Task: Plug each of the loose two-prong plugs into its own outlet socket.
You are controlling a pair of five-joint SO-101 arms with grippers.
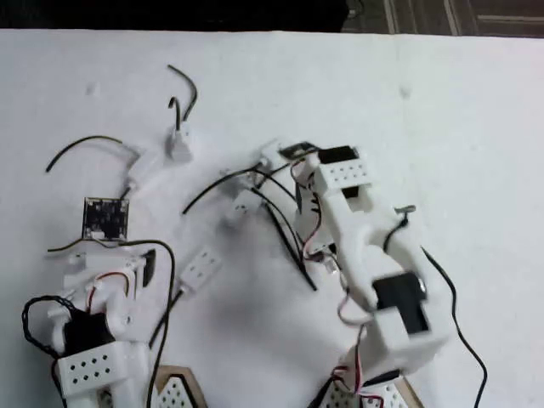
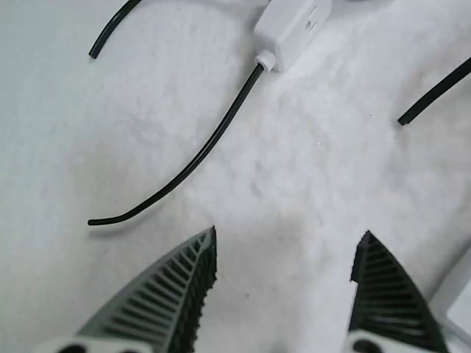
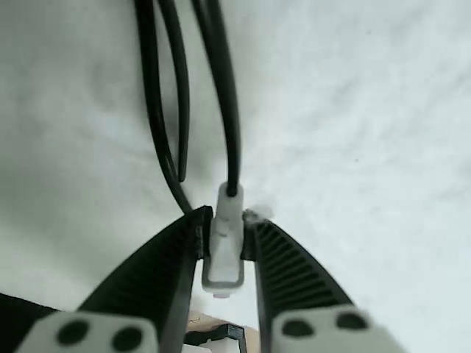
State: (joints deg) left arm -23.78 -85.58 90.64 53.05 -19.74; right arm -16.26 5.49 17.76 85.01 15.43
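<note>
White plug (image 3: 223, 257), prongs hidden, pinched by right end effector (image 3: 226, 216); left end effector (image 2: 285, 241) spread above surface (image 2: 309, 169).

I see a white worktop (image 1: 442, 110), a white plug (image 3: 223, 246) on black cords (image 3: 224, 88), black ribbed fingers (image 3: 291, 272), white arms (image 1: 365, 246), and a black-and-white speckled circuit board.

Bright diffuse light; white table (image 1: 425, 127) near washed out; soft faint shadow beside socket cable (image 2: 221, 129).
</note>
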